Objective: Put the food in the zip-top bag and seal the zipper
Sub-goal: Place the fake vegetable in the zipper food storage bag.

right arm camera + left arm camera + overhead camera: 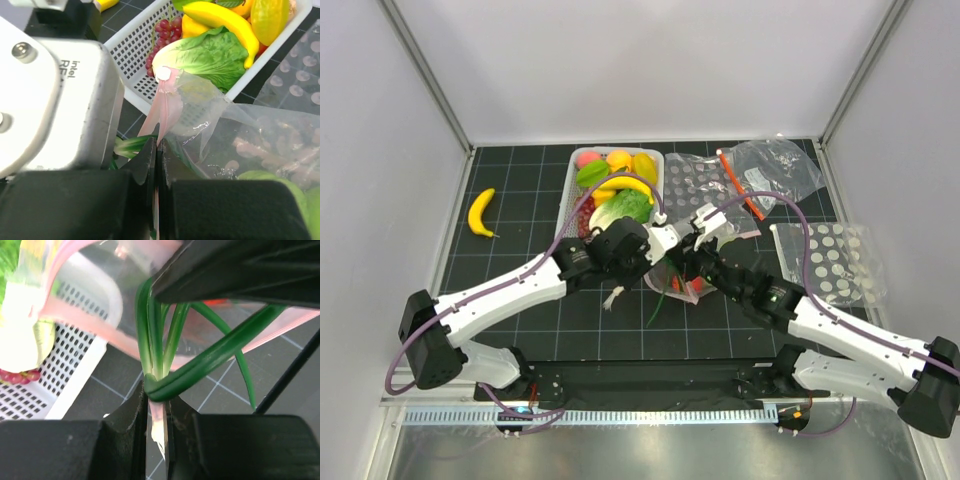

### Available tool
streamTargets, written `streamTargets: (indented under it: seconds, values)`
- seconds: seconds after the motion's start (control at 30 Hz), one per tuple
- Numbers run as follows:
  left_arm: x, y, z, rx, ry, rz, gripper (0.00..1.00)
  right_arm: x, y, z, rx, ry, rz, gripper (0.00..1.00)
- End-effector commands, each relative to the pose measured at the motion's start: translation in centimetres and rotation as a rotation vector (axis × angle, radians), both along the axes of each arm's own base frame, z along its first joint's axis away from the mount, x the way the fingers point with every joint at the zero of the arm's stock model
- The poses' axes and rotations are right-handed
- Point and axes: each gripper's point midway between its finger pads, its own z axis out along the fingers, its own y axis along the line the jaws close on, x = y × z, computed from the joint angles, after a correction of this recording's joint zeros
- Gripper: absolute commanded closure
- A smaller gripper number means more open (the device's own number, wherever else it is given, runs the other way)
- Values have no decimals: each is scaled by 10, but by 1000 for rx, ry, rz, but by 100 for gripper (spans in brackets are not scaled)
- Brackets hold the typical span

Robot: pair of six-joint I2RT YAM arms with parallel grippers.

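Note:
My left gripper (157, 410) is shut on the pale stem of a green onion (156, 360). Its long leaves reach up into the mouth of the zip-top bag (250, 135). My right gripper (158, 150) is shut on the bag's pale pink zipper (165, 107) and holds the mouth up. From above, both grippers meet at the bag (688, 285), which holds a red piece and green pieces. The white basket (565, 195) behind holds lettuce (210, 55), grapes (162, 37), bananas (220, 15) and other fruit.
A loose banana (481, 212) lies on the mat at far left. A clear bag with an orange-red strip (770, 175) lies at the back right. Dotted bags lie beside the basket's right side (700, 180) and at right (830, 260).

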Motion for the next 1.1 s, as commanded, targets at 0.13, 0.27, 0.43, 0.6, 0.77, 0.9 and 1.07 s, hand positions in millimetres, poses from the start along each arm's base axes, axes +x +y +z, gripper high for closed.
streamTargets:
  seconds: [0.13,0.27,0.43,0.6,0.77,0.9,1.07]
  values:
    - [8,-26,15,-179,70,-21,100,-10,18,37,133,-84,102,99]
    - [12,-34,14,-260,181,26,100,-9,20,34,129,-75,98,99]
    - [14,-43,20,-403,322,47,100,-7,25,28,113,-59,99,99]
    - [16,-47,28,-503,393,79,100,-3,26,23,94,-55,74,99]
    - [27,-44,30,-571,461,232,100,0,24,19,86,-53,57,99]
    - [36,-40,34,-615,504,340,99,2,21,20,89,-55,28,99]
    - [44,-30,46,-670,517,455,99,11,8,18,83,-52,-60,99]
